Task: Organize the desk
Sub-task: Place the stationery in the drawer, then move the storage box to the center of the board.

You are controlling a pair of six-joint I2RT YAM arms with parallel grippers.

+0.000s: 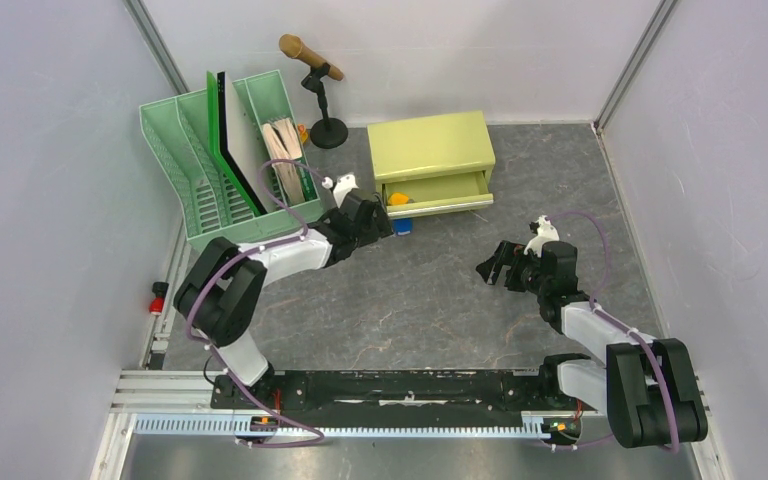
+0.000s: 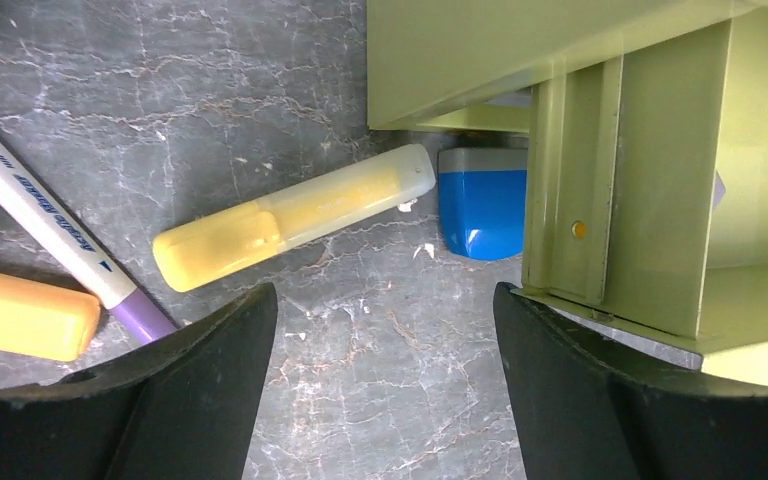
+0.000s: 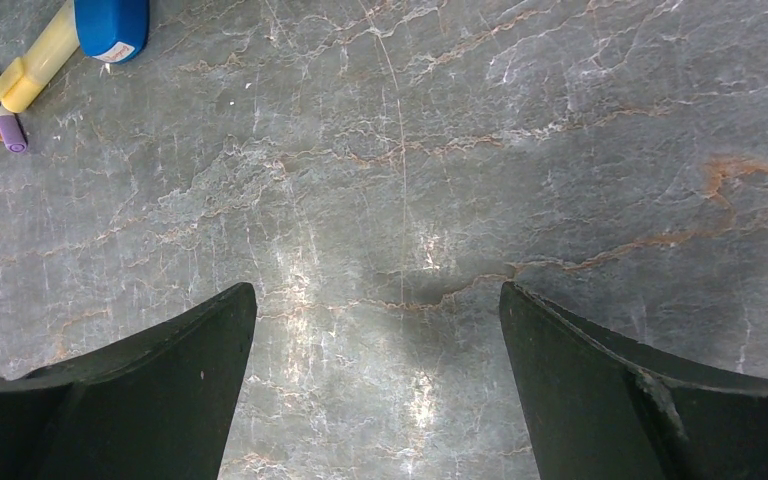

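Both grippers hang with jaws spread over the desk [image 1: 440, 315], whose grey surface fills each gap: the left gripper [image 2: 382, 296] at the open-drawer corner of the yellow-green cabinet [image 1: 430, 146], a yellow highlighter [image 2: 295, 215] beside that cabinet, the right gripper [image 3: 378, 292] well apart from it

Left arm [image 1: 285, 258] and right arm [image 1: 585, 325], same build: white link shells between chunky black joint housings. A purple cable [image 1: 190, 312] loops along each arm, held by small white ties. White camera mount [image 1: 341, 184] at each wrist. Left end effector [image 1: 388, 218] and right end effector [image 1: 490, 268] are black. Fingers [image 2: 180, 400] are matte black and broad, with curved inner edges. Both arm bases are on a black base plate [image 1: 410, 385] with white scuffs.
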